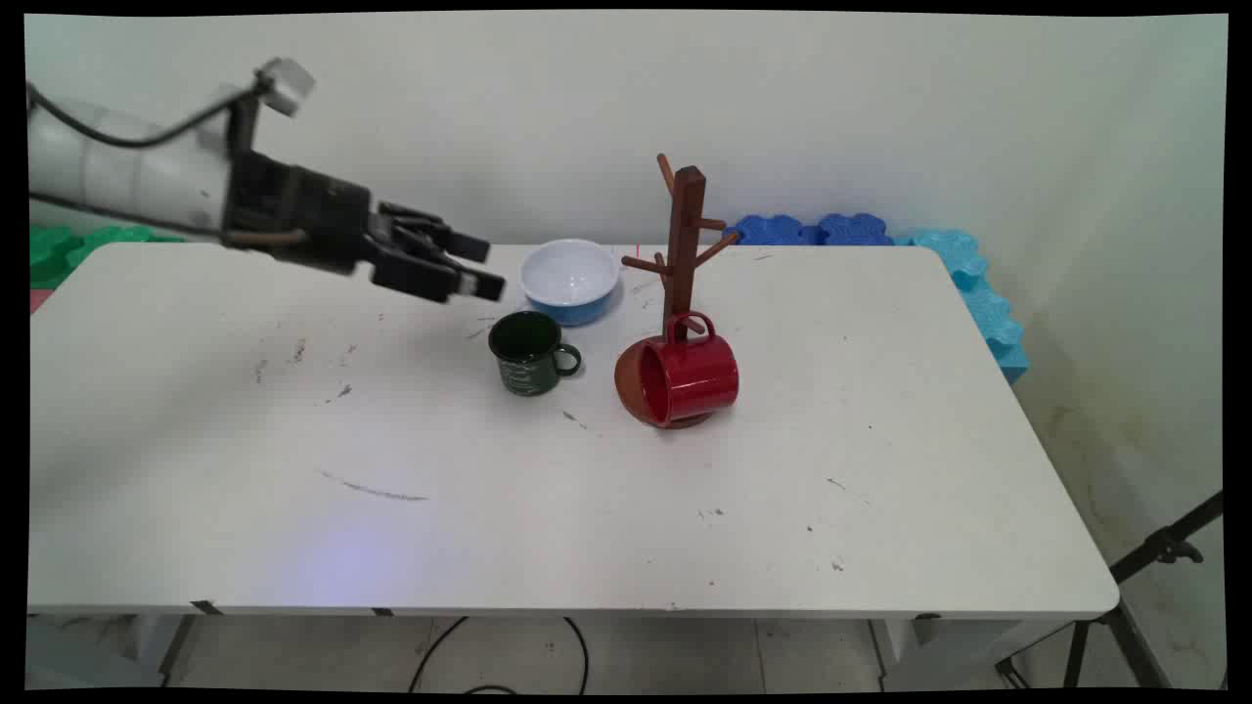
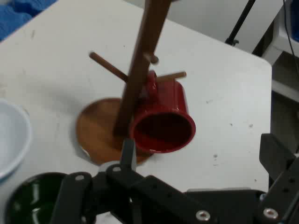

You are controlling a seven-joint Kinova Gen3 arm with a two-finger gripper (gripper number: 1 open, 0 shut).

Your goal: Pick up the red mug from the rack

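Note:
My gripper (image 1: 492, 267) hangs open above the table, just up and left of a dark green mug (image 1: 528, 354) that stands upright with its handle to the right. Nothing is between the fingers. A white bowl with a blue outside (image 1: 570, 279) sits right of the gripper. Further right stands a wooden mug tree (image 1: 685, 235). A red mug (image 1: 685, 376) lies tilted on the tree's round base, its handle hooked over a low peg. In the hand view the gripper (image 2: 198, 144) points at the red mug (image 2: 163, 121) and tree post (image 2: 140, 70), with the bowl (image 2: 11, 135) and green mug (image 2: 32, 198) at the left.
Blue foam tiles (image 1: 812, 230) and cyan ones (image 1: 978, 293) lie along the table's back right corner. Green foam tiles (image 1: 68, 244) lie at the back left. A black tripod leg (image 1: 1154, 557) stands off the table's right edge (image 1: 1027, 430).

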